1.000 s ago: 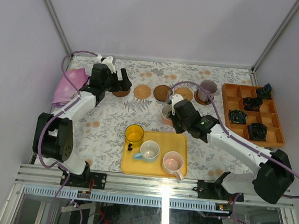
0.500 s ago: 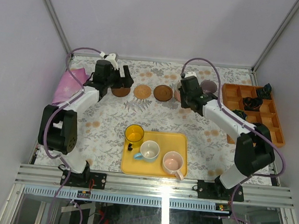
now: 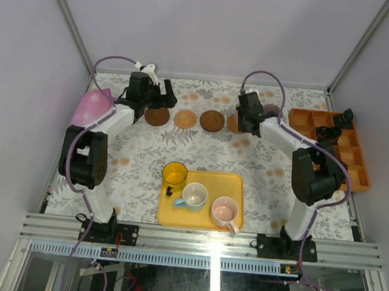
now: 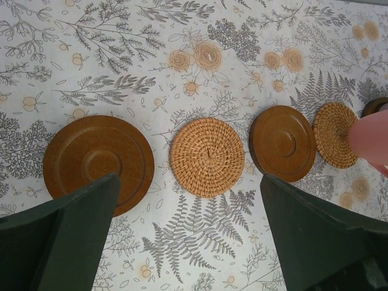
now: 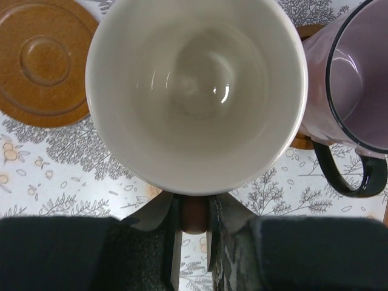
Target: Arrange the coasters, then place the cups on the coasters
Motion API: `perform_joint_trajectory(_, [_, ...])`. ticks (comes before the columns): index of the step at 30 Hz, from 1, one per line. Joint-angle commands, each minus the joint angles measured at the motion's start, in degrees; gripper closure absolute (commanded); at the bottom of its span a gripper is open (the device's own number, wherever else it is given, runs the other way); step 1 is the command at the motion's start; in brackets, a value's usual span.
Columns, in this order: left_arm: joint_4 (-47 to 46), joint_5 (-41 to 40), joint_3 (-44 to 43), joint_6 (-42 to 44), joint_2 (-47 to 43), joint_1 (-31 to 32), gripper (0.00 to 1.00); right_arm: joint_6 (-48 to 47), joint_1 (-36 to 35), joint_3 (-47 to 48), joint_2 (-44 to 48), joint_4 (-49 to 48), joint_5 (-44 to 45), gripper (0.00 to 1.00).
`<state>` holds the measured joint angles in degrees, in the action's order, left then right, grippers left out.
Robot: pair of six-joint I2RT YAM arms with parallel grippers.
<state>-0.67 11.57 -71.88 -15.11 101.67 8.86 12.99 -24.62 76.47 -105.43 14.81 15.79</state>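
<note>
The right gripper (image 5: pixel 194 209) is closed on the handle of the held pink cup (image 5: pixel 194 91), which is white inside with its mouth upward. This cup is positioned over the right tan coaster (image 4: pixel 335 134), in the row along the far edge of the table (image 3: pixel 130 174). It cannot be told whether the base rests on the coaster. Close beside it on the right, the purple-grey cup (image 5: pixel 357 73) stands upright on the end dark coaster (image 5: pixel 301 142).

The left gripper (image 4: pixel 189 185) is wide open and holds nothing. It is above the left end of the same row, with its fingers (image 4: pixel 66 242) spread over the first two discs.

Row order, left to right:
- left dark coaster (image 4: pixel 99 162)
- left tan coaster (image 4: pixel 207 157)
- middle dark coaster (image 4: pixel 282 142), almost touching the right tan coaster
- right tan coaster
- end dark coaster

All discs lie flat.

Toward the near edge, at the middle, lies the yellow tray (image 3: pixel 235 186). The yellow cup (image 3: pixel 175 174) stands at its far left corner. The light blue cup (image 3: pixel 193 195) and the second pink cup (image 3: pixel 226 211) stand on the tray, all mouth up.

An orange compartment box (image 3: pixel 305 121) sits at the right edge of the table. A pink cloth (image 3: pixel 92 106) lies at the left edge.
</note>
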Motion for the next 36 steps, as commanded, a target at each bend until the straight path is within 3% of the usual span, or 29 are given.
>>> perform_joint_trajectory(1, [-2.0,-0.1,-3.2,0.7,1.5,0.1,0.0,0.6,0.8,5.7,-0.1,-6.1,0.6,1.0])
perform_joint_trajectory(36, [-1.2,0.0,-4.7,0.8,3.5,0.0,0.0,2.3,1.4,6.7,-4.2,-5.0,-1.7,1.0])
